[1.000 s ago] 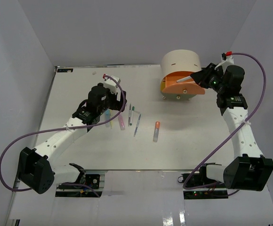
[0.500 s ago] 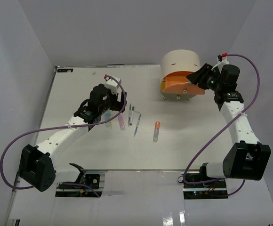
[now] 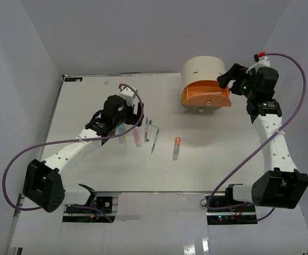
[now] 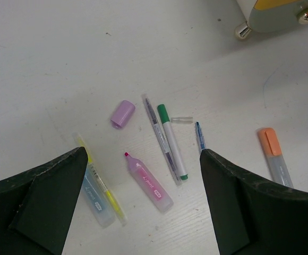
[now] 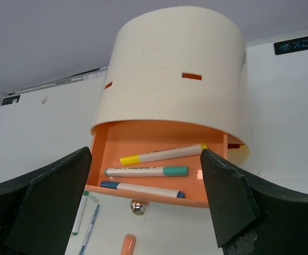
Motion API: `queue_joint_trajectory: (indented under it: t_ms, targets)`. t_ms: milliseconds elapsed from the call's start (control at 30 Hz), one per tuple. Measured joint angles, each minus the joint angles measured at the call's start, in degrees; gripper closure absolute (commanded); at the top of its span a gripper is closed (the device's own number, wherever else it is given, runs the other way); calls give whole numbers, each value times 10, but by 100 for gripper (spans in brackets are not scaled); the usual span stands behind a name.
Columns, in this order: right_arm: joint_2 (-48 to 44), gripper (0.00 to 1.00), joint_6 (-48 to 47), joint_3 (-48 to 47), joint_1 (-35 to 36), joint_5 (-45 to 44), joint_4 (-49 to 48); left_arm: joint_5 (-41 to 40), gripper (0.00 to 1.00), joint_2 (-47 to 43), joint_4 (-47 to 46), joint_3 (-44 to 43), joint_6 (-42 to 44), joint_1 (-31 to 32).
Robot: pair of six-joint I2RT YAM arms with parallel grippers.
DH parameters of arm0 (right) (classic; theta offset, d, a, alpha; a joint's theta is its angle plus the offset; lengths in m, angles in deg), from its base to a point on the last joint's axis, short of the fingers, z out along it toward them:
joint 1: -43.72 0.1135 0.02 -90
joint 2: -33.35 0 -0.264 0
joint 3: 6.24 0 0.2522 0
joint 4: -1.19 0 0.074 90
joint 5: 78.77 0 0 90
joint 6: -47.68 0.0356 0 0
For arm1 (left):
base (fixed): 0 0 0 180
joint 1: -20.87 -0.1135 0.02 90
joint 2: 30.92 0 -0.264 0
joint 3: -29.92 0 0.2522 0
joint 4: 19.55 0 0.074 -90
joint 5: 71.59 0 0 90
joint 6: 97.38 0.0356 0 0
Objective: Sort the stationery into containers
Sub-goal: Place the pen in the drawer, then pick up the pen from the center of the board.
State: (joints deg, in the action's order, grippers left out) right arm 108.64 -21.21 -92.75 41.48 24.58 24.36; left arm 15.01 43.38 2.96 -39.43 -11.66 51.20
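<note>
Right tool (image 3: 226, 79) drawn back from orange drawer (image 5: 143, 141), open; left tool (image 4: 143, 156) open above pink marker (image 4: 150, 182).

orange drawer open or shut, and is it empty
Open, not empty: the orange drawer is pulled out of the organiser, with three pens lying inside.

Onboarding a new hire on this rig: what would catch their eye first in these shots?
The orange drawer stands pulled out of the round cream organiser at the far right of the table, with three pens lying in it. Next come the loose pens and markers left of centre, with the left end effector open over a pink marker and a purple cap.
</note>
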Motion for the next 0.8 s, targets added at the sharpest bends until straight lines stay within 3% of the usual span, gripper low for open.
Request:
queue_joint_trajectory:
  t_ms: [267,400,600,733,800]
  targets:
    - [-137,8,-36,43,0,-47,10,3,4,51,40,-43,-70,0]
    - [-227,2,-35,114,1,-39,4,3,6,94,80,-88,-116,13]
    - [-328,7,-6,257,19,-5,0,-4,7,158,123,-127,-174,51]
    - [-361,7,-3,298,48,5,11,-12,12,191,144,-127,-208,68]
    - [-376,7,-3,311,60,9,11,-16,20,209,150,-127,-222,73]
